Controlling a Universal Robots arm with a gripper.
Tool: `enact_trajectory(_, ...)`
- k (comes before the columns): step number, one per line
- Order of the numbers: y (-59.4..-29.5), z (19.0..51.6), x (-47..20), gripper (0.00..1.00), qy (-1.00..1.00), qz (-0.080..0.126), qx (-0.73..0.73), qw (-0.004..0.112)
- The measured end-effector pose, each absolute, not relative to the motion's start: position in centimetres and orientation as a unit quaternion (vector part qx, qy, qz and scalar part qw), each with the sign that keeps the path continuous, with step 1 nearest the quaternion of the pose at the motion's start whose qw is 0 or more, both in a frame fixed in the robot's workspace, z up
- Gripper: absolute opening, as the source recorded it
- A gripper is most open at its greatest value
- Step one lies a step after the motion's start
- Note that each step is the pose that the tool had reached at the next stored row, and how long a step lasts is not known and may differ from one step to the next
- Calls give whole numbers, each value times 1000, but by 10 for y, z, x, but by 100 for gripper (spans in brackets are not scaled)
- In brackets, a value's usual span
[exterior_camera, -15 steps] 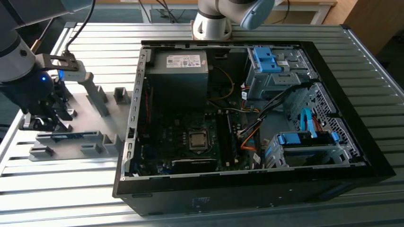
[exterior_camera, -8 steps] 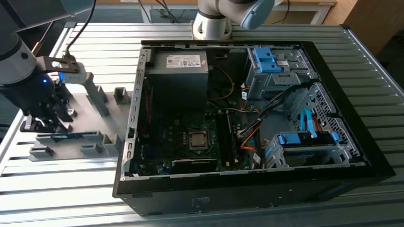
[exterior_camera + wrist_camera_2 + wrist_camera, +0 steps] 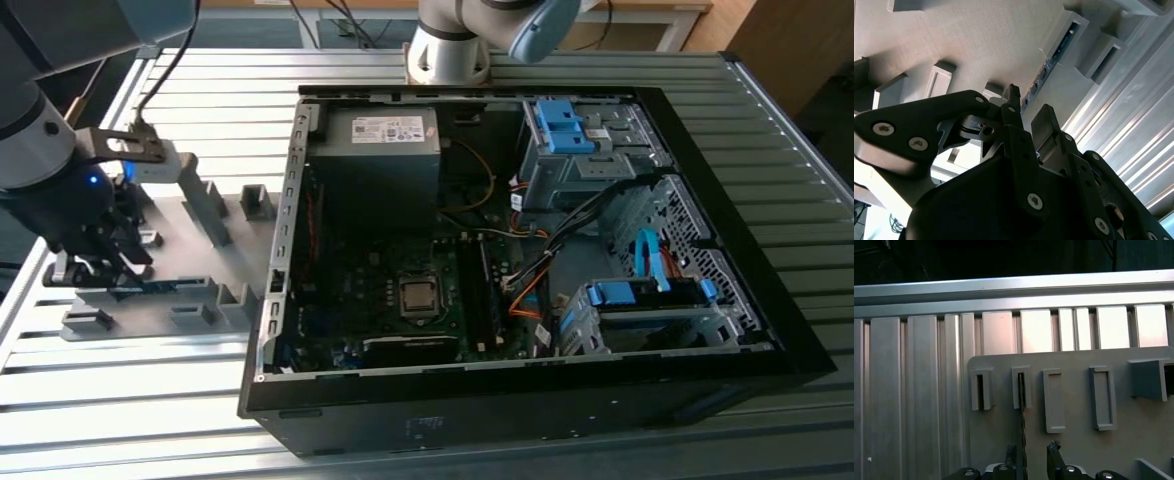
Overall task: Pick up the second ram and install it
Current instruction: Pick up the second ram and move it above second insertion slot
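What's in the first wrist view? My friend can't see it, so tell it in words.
A slim ram stick stands on edge in a slot of a grey fixture plate, between the fingers of the open pincer. Slotted grey blocks line the plate, on a ribbed metal table.

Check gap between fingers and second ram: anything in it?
Nothing. In the first wrist view the second ram stands edge-on between the open fingers; only bare grey fixture shows between it and the fingers.

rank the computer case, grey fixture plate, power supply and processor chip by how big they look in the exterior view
1. computer case, by far the largest
2. grey fixture plate
3. power supply
4. processor chip, clearly the smallest
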State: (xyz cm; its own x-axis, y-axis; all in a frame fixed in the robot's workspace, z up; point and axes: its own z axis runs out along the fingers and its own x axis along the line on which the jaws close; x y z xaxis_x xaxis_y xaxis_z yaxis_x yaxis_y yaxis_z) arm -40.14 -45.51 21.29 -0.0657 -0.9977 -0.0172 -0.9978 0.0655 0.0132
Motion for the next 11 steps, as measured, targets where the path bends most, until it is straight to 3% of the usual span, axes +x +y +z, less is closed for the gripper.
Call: enact_trajectory(11, -457, 198, -405, 37, 724, 10, -689, 1)
